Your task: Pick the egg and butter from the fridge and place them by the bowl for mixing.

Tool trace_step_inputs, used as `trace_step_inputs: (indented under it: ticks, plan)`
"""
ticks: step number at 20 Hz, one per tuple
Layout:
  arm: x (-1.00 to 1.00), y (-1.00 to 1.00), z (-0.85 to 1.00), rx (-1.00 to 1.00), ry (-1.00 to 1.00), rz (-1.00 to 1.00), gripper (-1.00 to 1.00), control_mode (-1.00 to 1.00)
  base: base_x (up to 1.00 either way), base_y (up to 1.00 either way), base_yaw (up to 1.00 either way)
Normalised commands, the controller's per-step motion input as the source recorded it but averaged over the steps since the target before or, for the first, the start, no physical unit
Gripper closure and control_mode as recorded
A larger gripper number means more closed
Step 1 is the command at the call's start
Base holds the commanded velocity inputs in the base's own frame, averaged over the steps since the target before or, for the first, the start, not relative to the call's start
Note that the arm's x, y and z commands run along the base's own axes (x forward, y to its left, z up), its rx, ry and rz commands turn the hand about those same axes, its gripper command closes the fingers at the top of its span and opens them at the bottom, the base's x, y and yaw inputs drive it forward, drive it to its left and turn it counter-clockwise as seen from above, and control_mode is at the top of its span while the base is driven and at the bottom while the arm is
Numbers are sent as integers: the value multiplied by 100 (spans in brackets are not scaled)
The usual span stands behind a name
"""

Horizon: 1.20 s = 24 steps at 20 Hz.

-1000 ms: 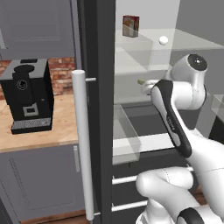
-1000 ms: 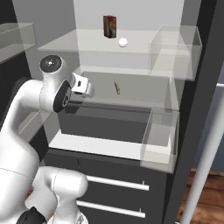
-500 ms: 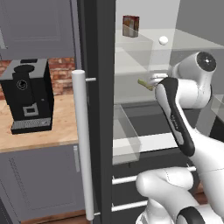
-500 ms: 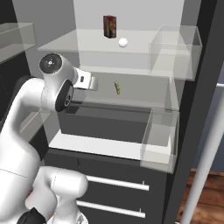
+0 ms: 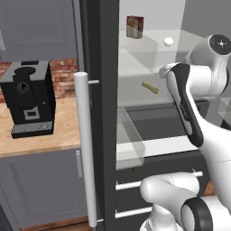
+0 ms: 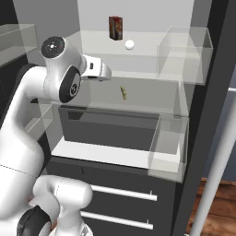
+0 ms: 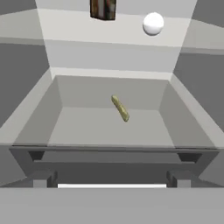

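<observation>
Since a second ago the arm has swung higher and to the right, so the gripper (image 6: 102, 72) now sits level with the middle shelf. That looks like the start of a reach for the egg, with nothing grasped yet. Whether the fingers are apart or together I cannot tell.

The butter lies slanted on the fridge's middle shelf, alone, near its centre. The egg (image 6: 129, 44) rests on the shelf above, just beside a small reddish-brown box (image 6: 115, 27) standing nearer the back wall. Neither has left the fridge.

Shelves are translucent, with clear bins on the fridge's sides. Left of the fridge, past its pale bar handle (image 5: 85, 149), a black coffee machine (image 5: 28, 99) stands on a wooden counter (image 5: 40, 140) against a brick wall.
</observation>
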Motion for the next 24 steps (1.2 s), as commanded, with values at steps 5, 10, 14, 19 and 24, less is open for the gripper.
trace_step_inputs:
  ticks: [5,10,14,19,24]
  plan:
    - [0,-32,26,-5,0,-1,-100,-100,0,0,0]
    - [0,-22,36,0,0,0,-100,-100,0,0,0]
    - [2,-8,32,0,8,-4,-100,-100,0,0,0]
    - [14,-1,26,0,5,-3,-100,-100,0,0,0]
    - [20,-4,22,0,0,0,-100,-100,0,0,0]
